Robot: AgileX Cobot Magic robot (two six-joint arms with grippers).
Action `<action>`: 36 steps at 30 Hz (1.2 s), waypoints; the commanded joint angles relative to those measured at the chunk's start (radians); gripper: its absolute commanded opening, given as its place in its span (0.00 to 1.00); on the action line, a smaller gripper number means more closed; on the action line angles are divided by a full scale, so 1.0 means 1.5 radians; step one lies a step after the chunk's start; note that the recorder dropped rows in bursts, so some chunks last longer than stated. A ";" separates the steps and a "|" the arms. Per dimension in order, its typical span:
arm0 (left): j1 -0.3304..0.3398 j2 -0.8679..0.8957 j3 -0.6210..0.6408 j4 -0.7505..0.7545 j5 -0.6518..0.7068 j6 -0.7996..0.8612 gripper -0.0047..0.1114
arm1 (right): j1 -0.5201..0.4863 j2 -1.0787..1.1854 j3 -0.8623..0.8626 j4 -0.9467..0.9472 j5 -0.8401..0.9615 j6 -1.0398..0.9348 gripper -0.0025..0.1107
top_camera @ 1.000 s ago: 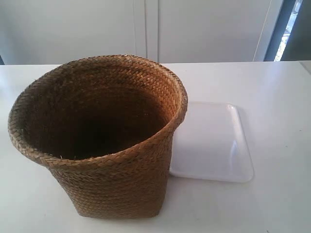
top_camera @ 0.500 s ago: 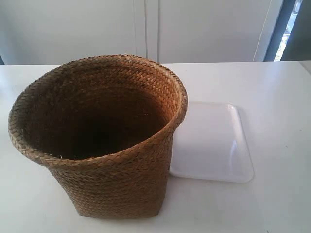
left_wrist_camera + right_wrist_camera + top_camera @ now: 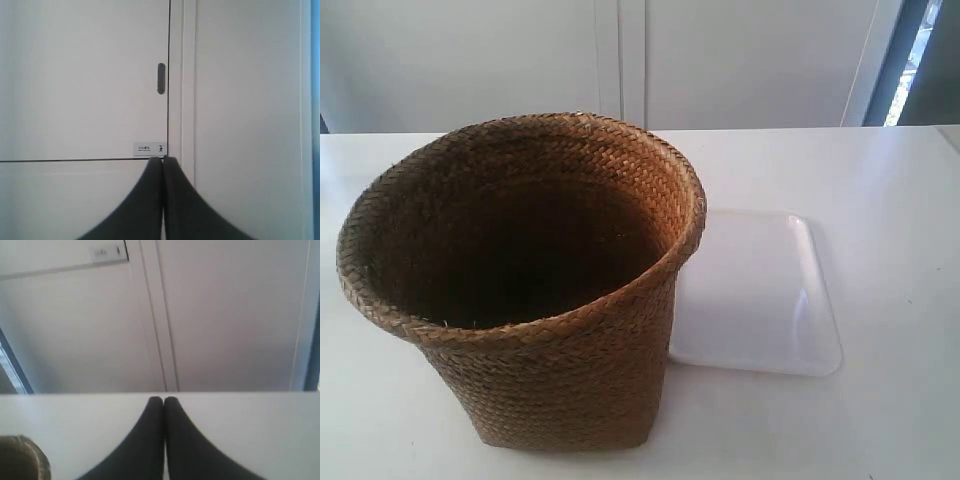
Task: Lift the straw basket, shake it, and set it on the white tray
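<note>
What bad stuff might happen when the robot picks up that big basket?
Both the left gripper and the right gripper are shut, away from the straw basket; unless they open, they may just shove it over.
The basket stands right beside the white tray, so lifting it might bump and slide the tray.
Its base could land on the tray's raised rim and sit tilted.

The large brown braided-straw basket (image 3: 550,370) hides one side and a corner of the flat glossy white tray (image 3: 760,300). The basket's own floor is lost in darkness. The right wrist view shows only a blurred sliver of its rim, cut off by the picture's edge. The small white label (image 3: 149,148) on the cabinet door (image 3: 80,75) is too small to read.
</note>
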 commanded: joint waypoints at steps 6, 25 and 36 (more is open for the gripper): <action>-0.004 0.145 -0.053 -0.019 -0.188 0.335 0.04 | -0.008 0.171 -0.147 0.001 0.253 -0.077 0.02; -0.004 0.123 -0.131 -0.019 0.106 0.028 0.04 | -0.008 0.175 -0.152 -0.004 0.228 -0.090 0.02; -0.004 0.069 -0.131 0.293 0.703 -0.526 0.04 | -0.008 0.216 -0.152 -0.003 0.221 -0.090 0.02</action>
